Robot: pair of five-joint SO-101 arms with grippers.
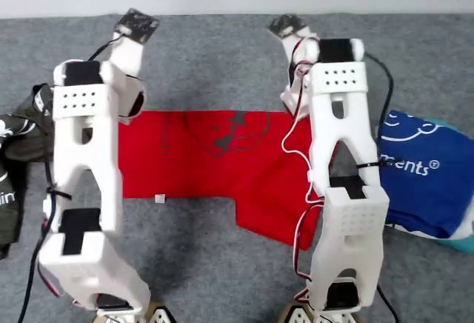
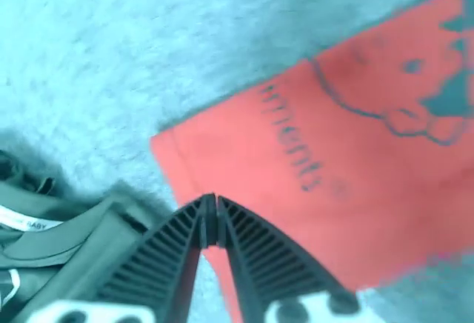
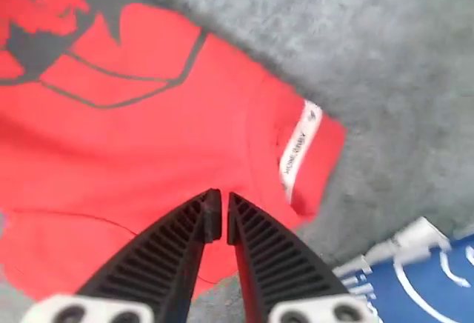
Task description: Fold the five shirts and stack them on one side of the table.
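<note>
Red shirt lies folded in half mid-table. Left gripper is closed over its edge; right gripper is closed to a slit near the collar label. Blue shirt lies beside the right arm, green shirt beside the left.

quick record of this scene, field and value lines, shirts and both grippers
surface: grey felt table
centre: red shirt with dark print, folded in half
left edge: dark green shirt, crumpled
right edge: blue shirt with white print
left gripper: shut, at red shirt's edge
right gripper: shut, over red shirt
</note>
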